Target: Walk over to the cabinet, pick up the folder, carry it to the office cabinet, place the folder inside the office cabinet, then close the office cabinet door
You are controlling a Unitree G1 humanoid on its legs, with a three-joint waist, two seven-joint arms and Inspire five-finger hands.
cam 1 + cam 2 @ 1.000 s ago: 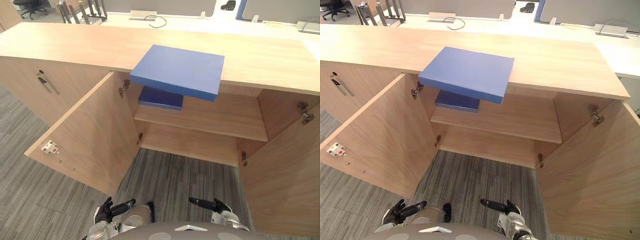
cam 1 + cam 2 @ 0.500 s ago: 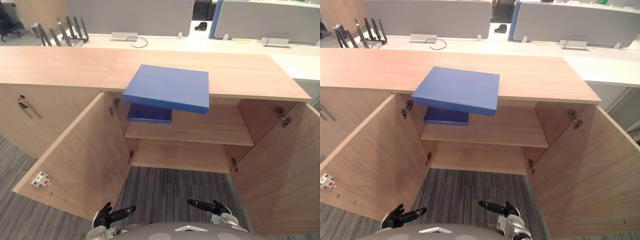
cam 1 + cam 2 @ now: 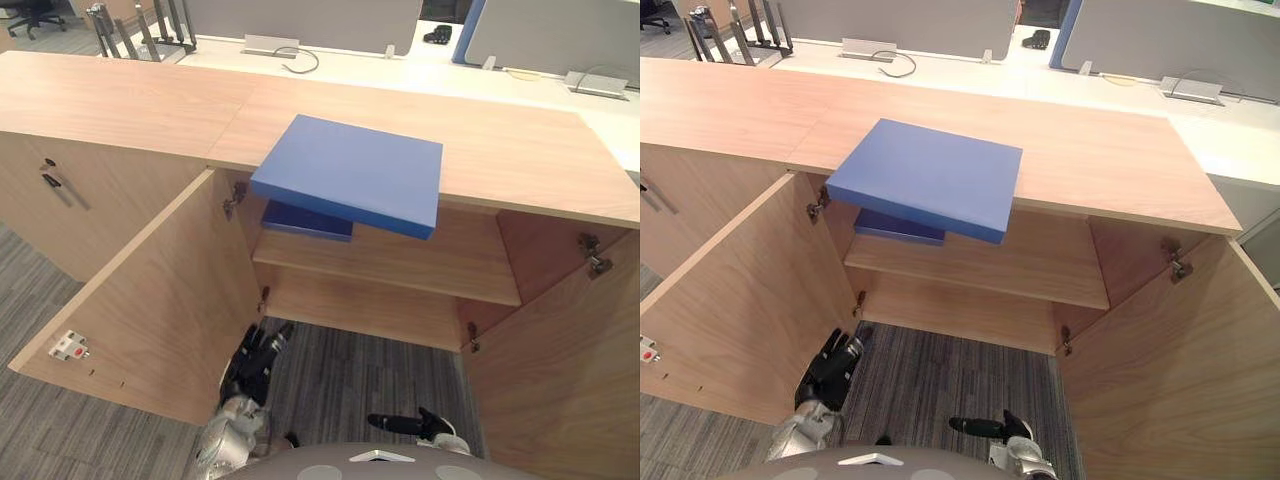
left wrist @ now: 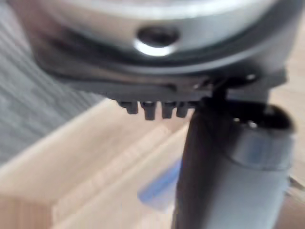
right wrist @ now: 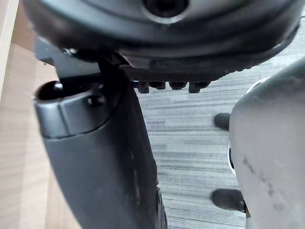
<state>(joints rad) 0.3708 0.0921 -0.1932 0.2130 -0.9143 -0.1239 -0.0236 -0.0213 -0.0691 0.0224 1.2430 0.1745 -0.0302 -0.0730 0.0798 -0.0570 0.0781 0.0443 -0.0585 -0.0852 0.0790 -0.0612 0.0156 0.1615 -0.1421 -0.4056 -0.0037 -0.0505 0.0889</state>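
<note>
- Hovering beside the inner face of the left door point(image 3: 150, 290) with left hand point(image 3: 256, 358), fingers straight and loosely together, holding nothing.
- Hanging lower and closer to the body with right hand point(image 3: 418, 426), fingers stretched out flat, likewise empty.
- Judged as an early stage: walk to the cabinet apparently done, pick-up not yet begun, with carrying, placing inside and shutting the door all left to do.
- Lying well above both hands, untouched: blue folder point(image 3: 350, 172), flat on the cabinet top point(image 3: 130, 100), with its near edge jutting past the front of the top, over the opening.
- Resting on the shelf point(image 3: 430, 262) just beneath it, towards the left end: a second, darker blue folder point(image 3: 307, 221).
- Standing wide open on either side: left door and right door point(image 3: 555, 390), pale wood like the top.
- Spreading below: grey striped carpet point(image 3: 370, 360).
- Hanging from the neighbouring closed door: a key point(image 3: 50, 180).
- Running behind the cabinet: a white desk point(image 3: 420, 68) with grey partitions point(image 3: 300, 12), a looped cable point(image 3: 297, 62) and a rack of dark dividers point(image 3: 140, 25).
</note>
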